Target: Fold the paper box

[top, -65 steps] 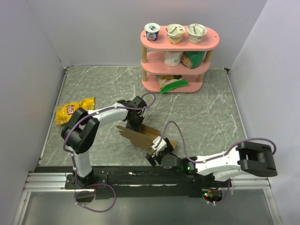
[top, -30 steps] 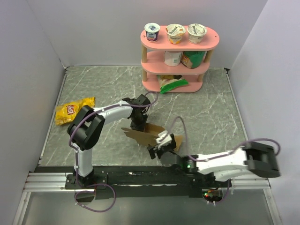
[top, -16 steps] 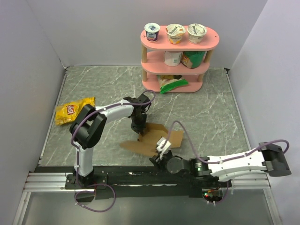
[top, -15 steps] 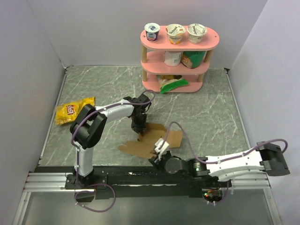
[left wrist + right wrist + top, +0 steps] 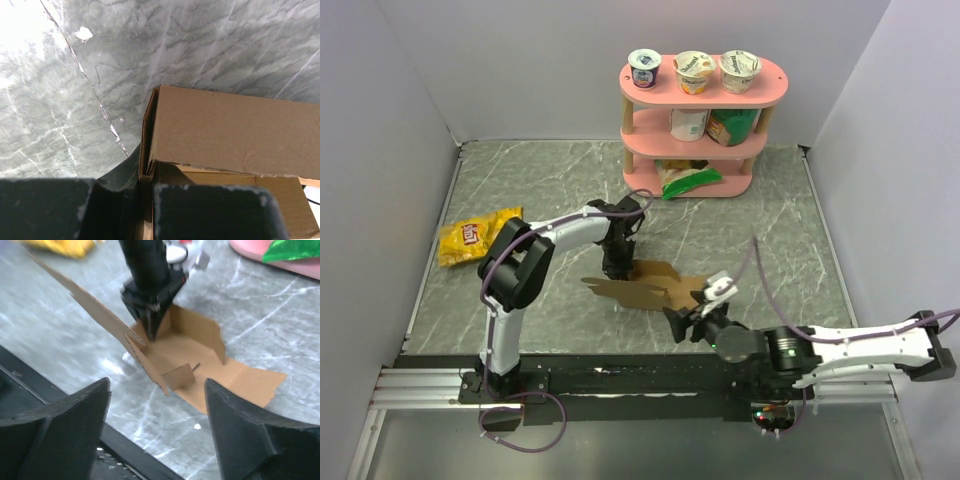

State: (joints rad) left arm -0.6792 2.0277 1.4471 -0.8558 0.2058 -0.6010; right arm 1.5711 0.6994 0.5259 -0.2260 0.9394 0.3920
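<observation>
We pinch a raised wall of the half-folded paper box (image 5: 645, 288), mid-table (image 5: 770, 235), in our left gripper (image 5: 616, 268), our right gripper (image 5: 156, 387) gaping wide just beside it, while cups (image 5: 693, 70) top the pink shelf (image 5: 777, 92).

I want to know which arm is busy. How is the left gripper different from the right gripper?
The left gripper has its jaws shut on a wall of the paper box; the right gripper has its jaws wide open, holding nothing. The left gripper points down onto the box; the right gripper faces it without touching. Both are aimed at the box.
</observation>
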